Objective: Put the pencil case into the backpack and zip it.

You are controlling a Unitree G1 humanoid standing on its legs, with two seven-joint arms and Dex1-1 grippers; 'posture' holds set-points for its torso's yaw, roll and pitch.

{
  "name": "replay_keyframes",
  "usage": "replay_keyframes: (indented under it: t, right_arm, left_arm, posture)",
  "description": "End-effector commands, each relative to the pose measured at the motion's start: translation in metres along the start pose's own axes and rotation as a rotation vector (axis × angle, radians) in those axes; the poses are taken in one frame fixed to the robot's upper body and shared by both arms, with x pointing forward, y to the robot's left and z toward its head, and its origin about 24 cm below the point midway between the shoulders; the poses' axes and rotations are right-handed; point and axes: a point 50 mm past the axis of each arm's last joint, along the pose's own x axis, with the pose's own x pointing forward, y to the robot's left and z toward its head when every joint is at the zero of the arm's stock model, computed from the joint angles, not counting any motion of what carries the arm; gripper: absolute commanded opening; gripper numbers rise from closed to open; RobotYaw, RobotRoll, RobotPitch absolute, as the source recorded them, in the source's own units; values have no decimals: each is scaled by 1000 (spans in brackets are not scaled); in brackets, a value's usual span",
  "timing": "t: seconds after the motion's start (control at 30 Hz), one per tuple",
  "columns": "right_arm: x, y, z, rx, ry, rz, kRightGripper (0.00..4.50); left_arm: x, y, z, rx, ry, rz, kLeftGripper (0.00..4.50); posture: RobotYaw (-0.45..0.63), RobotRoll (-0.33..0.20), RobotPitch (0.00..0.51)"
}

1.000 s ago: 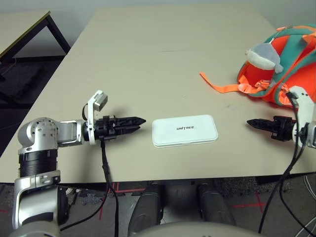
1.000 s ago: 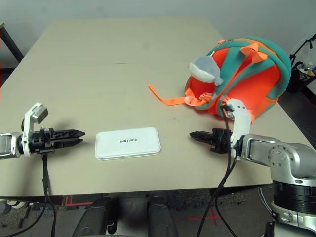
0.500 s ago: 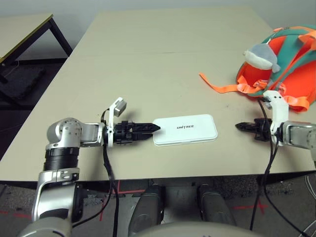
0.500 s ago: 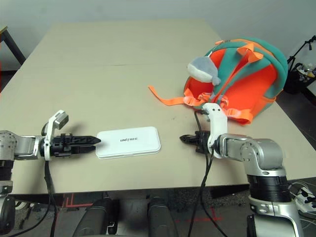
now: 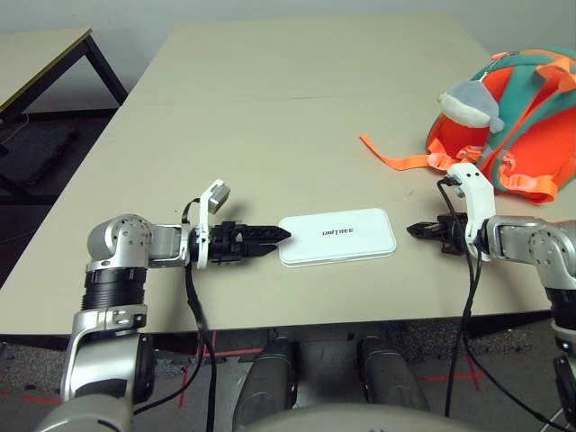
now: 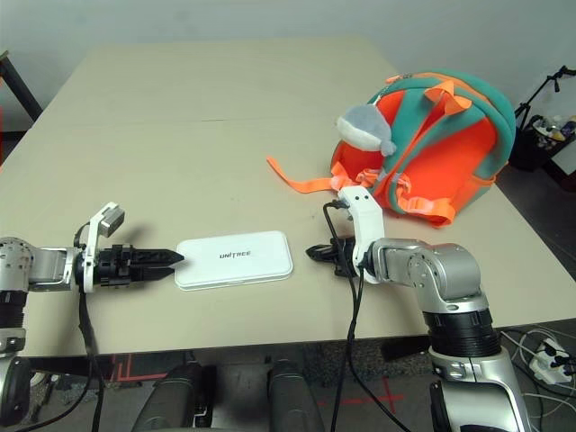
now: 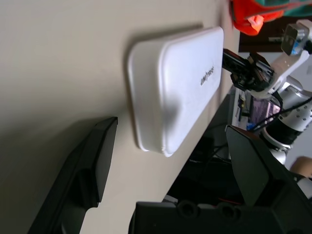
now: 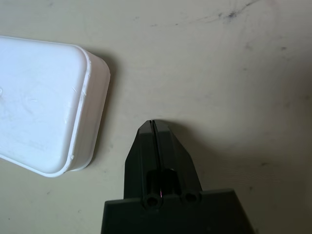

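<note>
The case (image 5: 337, 237) lies flat on the table (image 5: 270, 117) near its front edge, lettering up, between the two grippers. The left gripper (image 5: 277, 234) lies low over the table at the case's left end, its tip at or just short of that end; the left wrist view shows its two fingers (image 7: 92, 161) spread wide apart, the near end of the case in line with the gap between them and nothing held. The right gripper (image 6: 314, 253) points at the case's right end from just beside it, with a strip of bare table between tip and case; in the right wrist view its fingers (image 8: 165, 146) are pressed together with only a thin seam between them, empty. Farther back on the right the backpack (image 6: 441, 135) rests on the table, well apart from the case, a grey-white plush (image 6: 364, 126) on its front and an orange strap (image 6: 301, 177) trailing out to the left across the tabletop.
</note>
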Motion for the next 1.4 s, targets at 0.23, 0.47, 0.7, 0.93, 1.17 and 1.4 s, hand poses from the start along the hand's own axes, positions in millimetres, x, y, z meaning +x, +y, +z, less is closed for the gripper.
replay_keyframes:
  t: [0.23,0.47,0.7,0.93,1.17,1.4]
  right_arm:
    - [8,14,-3,-22,52,54,32]
    - [12,28,2,-53,68,90,32]
    - [22,39,6,-63,66,117,32]
    - [27,45,9,-70,54,134,32]
    - [30,48,10,-69,42,145,32]
    - [29,46,15,-63,0,129,0]
  left_arm:
    - [10,13,-7,-32,4,20,4500]
    - [20,12,-10,-37,34,-3,4500]
    - [27,13,-15,-36,77,-2,4500]
    - [30,13,-19,-36,109,-12,4500]
    - [29,14,-19,-31,109,-17,4500]
    - [30,14,-23,-34,126,-36,3020]
  posture:
    - [60,0,118]
    - [51,0,120]
    - [54,0,119]
    - [55,0,120]
    - [56,0,121]
    - [54,0,126]
